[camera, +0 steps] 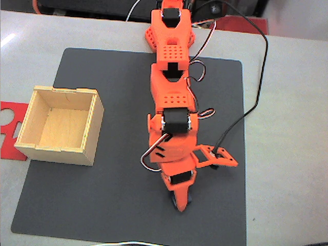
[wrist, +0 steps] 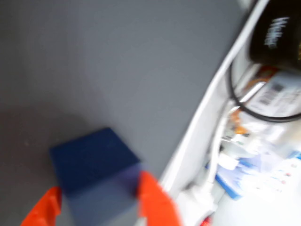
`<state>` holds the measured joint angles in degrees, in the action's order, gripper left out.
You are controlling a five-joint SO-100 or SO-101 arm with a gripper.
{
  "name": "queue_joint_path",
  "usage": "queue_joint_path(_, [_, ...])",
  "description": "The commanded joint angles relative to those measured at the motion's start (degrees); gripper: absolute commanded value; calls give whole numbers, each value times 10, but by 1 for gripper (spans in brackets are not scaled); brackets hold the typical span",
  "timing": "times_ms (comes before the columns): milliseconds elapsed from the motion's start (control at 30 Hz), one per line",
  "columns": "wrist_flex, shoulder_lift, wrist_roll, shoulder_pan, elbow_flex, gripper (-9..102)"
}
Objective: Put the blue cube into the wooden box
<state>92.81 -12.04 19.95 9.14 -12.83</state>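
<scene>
In the wrist view the gripper [wrist: 96, 205] was closing around the blue cube [wrist: 94, 162] on the grey mat [wrist: 117, 61]. In the fixed view the wooden box [camera: 60, 124] stood at nine o'clock from the arm [camera: 171, 97].

In the fixed view, the wooden box [camera: 60, 124] is sitting on the mat's [camera: 102, 205] left part, overlapping a flat cut-out piece [camera: 9, 124]; the arm [camera: 173, 97] is lying right of it.
</scene>
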Motion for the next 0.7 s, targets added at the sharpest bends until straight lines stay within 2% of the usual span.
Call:
queue_joint_path(0, [-1,-5,2,10,-6,0])
queue_joint_path(233, [20,-34,-2,15,-6,0])
queue_joint_path(433, [39,-178,8,16,-5,0])
queue_joint_path(600, [105,-269,31,56,-5,0])
queue_joint_path(667, [107,-304,24,54,-3,0])
